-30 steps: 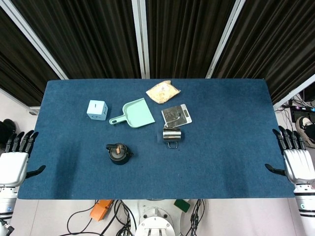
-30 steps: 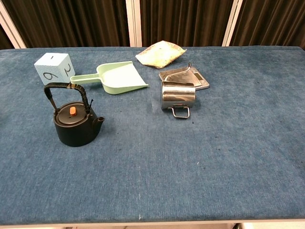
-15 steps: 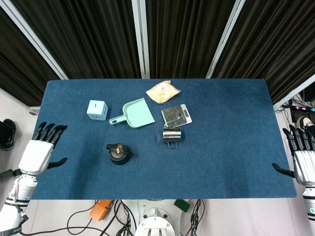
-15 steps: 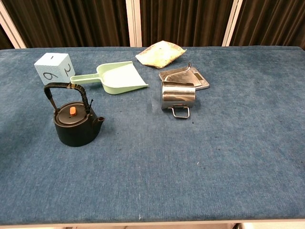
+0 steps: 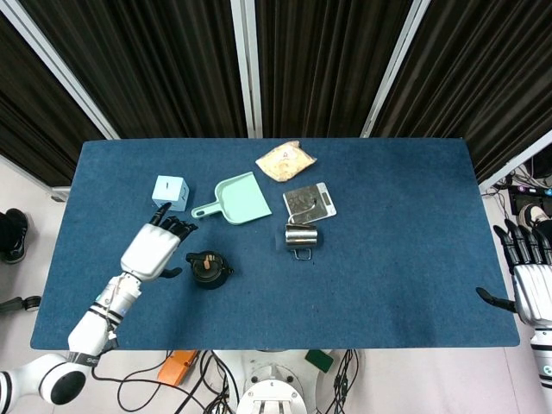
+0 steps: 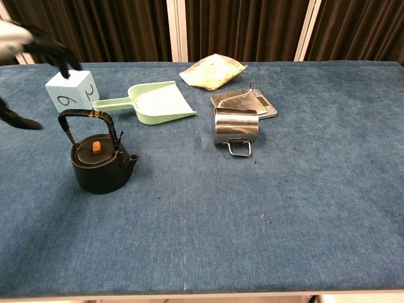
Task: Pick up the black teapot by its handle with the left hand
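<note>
My left robot hand (image 5: 153,248), fingers spread wide and empty, risks toppling the black teapot (image 5: 209,269) just beside it by clipping the upright handle (image 6: 88,117).

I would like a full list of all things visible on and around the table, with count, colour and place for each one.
table: 1, blue cloth top, fills the middle.
black teapot: 1, black with orange lid knob, near left part, handle upright.
cube: 1, light blue with numbers, far left.
dustpan: 1, mint green, right of the cube.
steel cup: 1, silver, centre.
kitchen scale: 1, silver, just behind the cup.
packet: 1, beige, far centre.
curtains: dark, behind the table.
left hand: 1, white and black, open, left of the teapot, not touching.
right hand: 1, open, beyond the table's right edge.
</note>
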